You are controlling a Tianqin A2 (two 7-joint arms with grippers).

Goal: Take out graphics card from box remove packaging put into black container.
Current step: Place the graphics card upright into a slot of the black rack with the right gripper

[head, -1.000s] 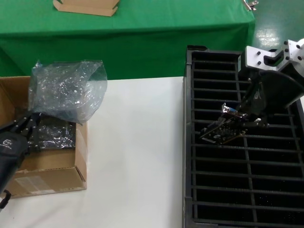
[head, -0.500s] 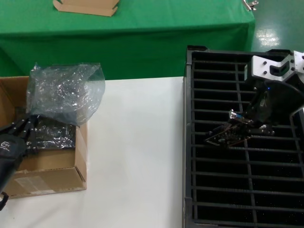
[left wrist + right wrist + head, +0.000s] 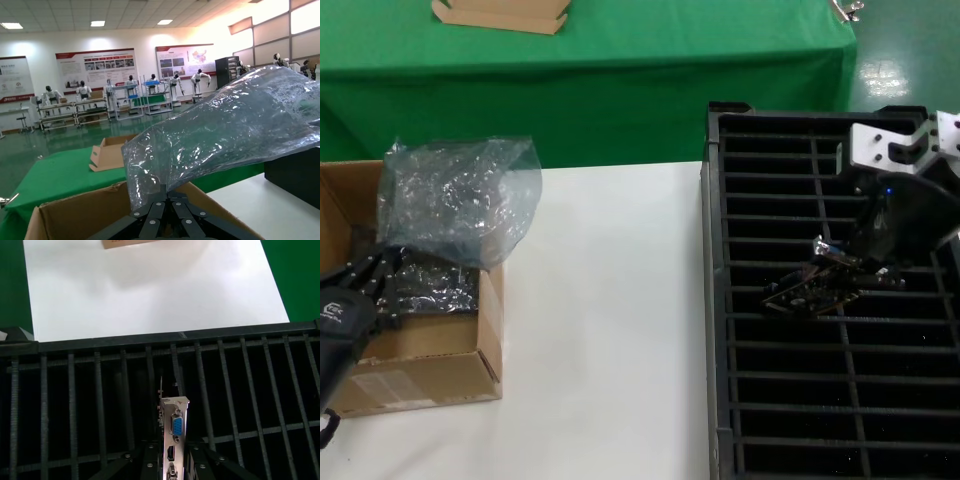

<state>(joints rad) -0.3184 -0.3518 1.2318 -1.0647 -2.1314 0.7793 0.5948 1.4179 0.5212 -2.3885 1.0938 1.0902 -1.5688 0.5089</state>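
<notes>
From the head view, the right claw (image 3: 855, 272) pinches the graphics card (image 3: 812, 288) over the black container (image 3: 720, 300), which fills the 3 o'clock side of the white counter (image 3: 610, 330); the board hangs tilted just above the slotted dividers, not yet seated. At 9 o'clock the left claw (image 3: 375, 280) is pressed together on the packaging (image 3: 460, 200), the empty bag billowing over the box (image 3: 430, 375), where other wrapped boards lie. From the left wrist view, the packaging (image 3: 225, 135) looks thin, crinkly and nearly weightless, gathered into the claw at one corner above the box (image 3: 85, 220) wall; it is likely slippery, so a bunched corner is the sensible hold. From the right wrist view, the graphics card (image 3: 172, 435) stands edge-on with its silver bracket facing the camera, blue port uppermost, clamped from both sides above the black container (image 3: 100, 390). The board is probably light and stiff but fragile: best held by its bare edges or bracket, never by the components.
</notes>
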